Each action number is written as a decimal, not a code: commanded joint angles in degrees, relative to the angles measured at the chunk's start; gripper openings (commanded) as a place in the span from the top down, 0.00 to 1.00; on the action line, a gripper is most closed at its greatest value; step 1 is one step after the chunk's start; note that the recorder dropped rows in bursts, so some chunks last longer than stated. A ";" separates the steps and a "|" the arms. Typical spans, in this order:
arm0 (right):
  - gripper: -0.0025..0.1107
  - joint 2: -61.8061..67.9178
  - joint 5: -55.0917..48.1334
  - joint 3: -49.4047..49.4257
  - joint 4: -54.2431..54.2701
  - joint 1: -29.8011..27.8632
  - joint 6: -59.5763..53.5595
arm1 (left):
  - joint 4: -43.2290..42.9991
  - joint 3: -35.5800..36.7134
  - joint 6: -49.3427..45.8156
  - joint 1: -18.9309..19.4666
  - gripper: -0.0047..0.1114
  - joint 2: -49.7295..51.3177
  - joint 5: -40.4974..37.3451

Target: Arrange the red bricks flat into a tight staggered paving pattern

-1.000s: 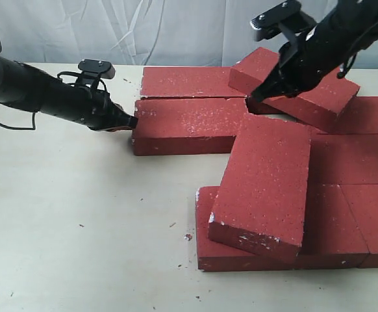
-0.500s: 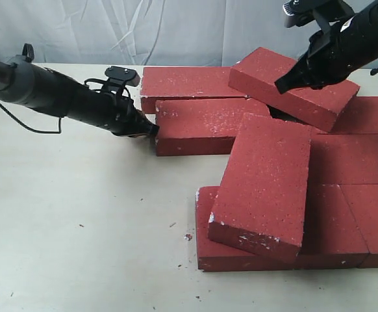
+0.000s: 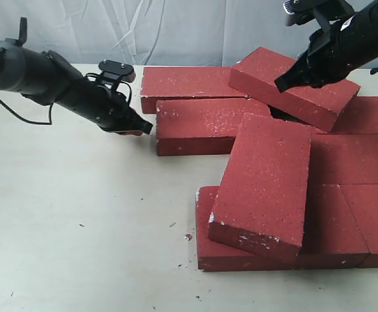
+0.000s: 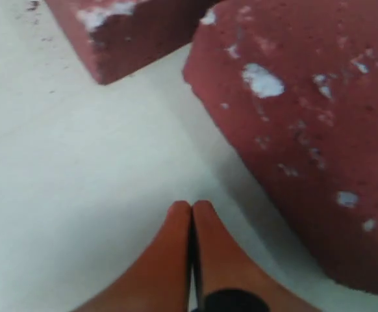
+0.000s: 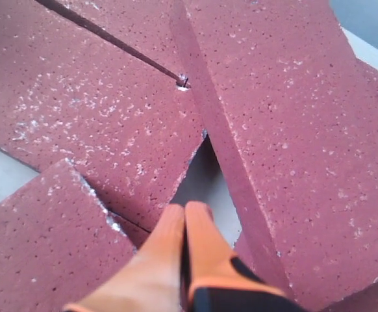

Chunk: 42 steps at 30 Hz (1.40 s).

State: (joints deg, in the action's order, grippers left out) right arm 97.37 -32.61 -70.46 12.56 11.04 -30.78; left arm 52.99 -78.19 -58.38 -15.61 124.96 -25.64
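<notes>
Maybe halfway. Most red bricks lie flat on the tabletop, but the far-right brick and the near brick sit tilted on others. Left gripper and right gripper are both clenched, empty.

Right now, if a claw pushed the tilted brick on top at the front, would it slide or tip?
Probably scrape, not glide: the tilted brick looks rough and grainy. It likely feels heavy and stiff, being a thick block. It leans on lower bricks, so a shove might drop it flat.
</notes>
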 commanded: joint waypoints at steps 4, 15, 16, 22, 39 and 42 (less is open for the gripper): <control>0.99 -0.43 0.90 0.43 -0.01 -0.34 -0.04 | 2.09 -1.08 0.95 -2.99 0.96 1.00 3.82; 0.99 -0.43 1.04 0.43 -0.01 -0.34 -0.04 | 5.13 -3.35 0.95 -6.67 0.96 3.15 6.14; 0.99 -0.43 1.04 0.43 -0.01 -0.34 -0.04 | 5.24 -4.03 0.95 -6.78 0.96 3.74 6.14; 0.99 -0.43 1.04 0.43 -0.01 -0.34 -0.04 | 5.48 -6.14 0.95 -8.26 0.96 4.97 5.99; 0.99 -0.43 1.04 0.43 -0.01 -0.34 -0.04 | 7.79 -10.94 0.83 -10.50 0.96 8.83 2.15; 0.99 -0.43 1.04 0.43 -0.01 -0.34 -0.04 | 7.79 -10.94 0.83 -11.32 0.96 9.00 2.74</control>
State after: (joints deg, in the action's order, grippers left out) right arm 97.37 -32.19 -70.46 12.56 11.04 -30.78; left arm 59.09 -88.35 -57.64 -25.14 132.82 -21.18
